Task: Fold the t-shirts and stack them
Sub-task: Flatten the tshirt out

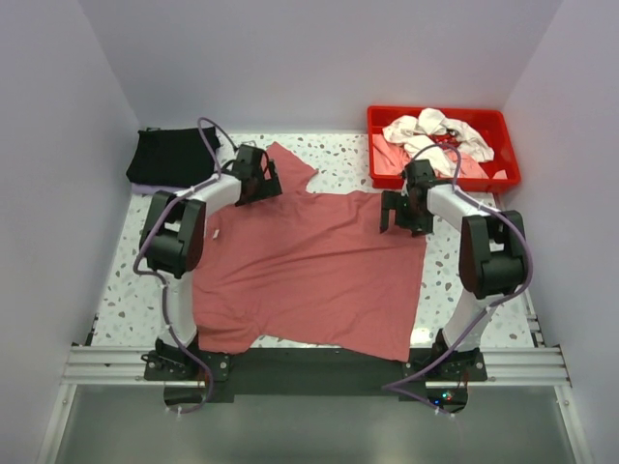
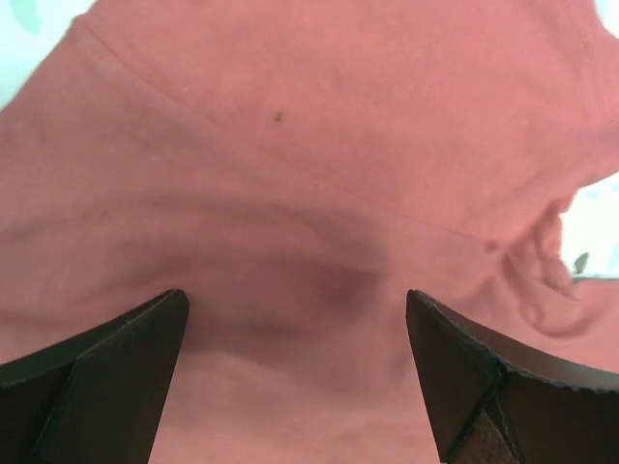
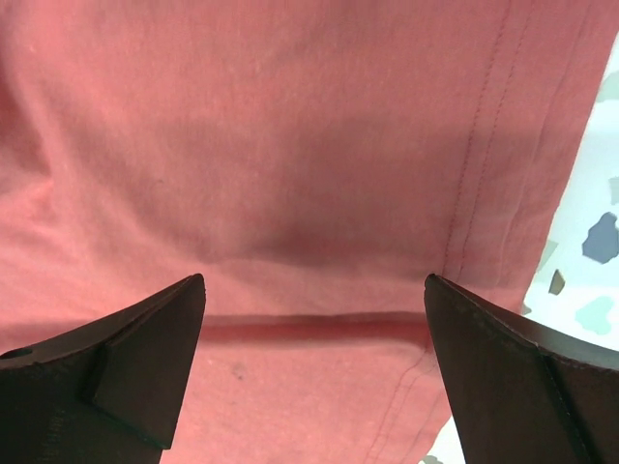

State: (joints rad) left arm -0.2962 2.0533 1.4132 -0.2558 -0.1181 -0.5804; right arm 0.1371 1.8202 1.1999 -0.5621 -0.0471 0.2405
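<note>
A dusty brick-red t-shirt (image 1: pixel 309 266) lies spread flat over the middle of the table. My left gripper (image 1: pixel 259 179) is open over its far left part, near a sleeve; in the left wrist view the cloth (image 2: pixel 319 174) fills the gap between the fingers (image 2: pixel 116 377). My right gripper (image 1: pixel 404 213) is open over the shirt's far right corner; the right wrist view shows a fold edge and a stitched hem (image 3: pixel 319 319) between the fingers (image 3: pixel 513 377). A black t-shirt (image 1: pixel 172 155) lies folded at the far left. White and pale pink shirts (image 1: pixel 440 135) lie heaped in the tray.
A bright-red plastic tray (image 1: pixel 506 177) stands at the far right corner. Speckled tabletop (image 1: pixel 131 290) shows on both sides of the red shirt. Walls close in the left, right and far sides. A metal rail (image 1: pixel 309 367) runs along the near edge.
</note>
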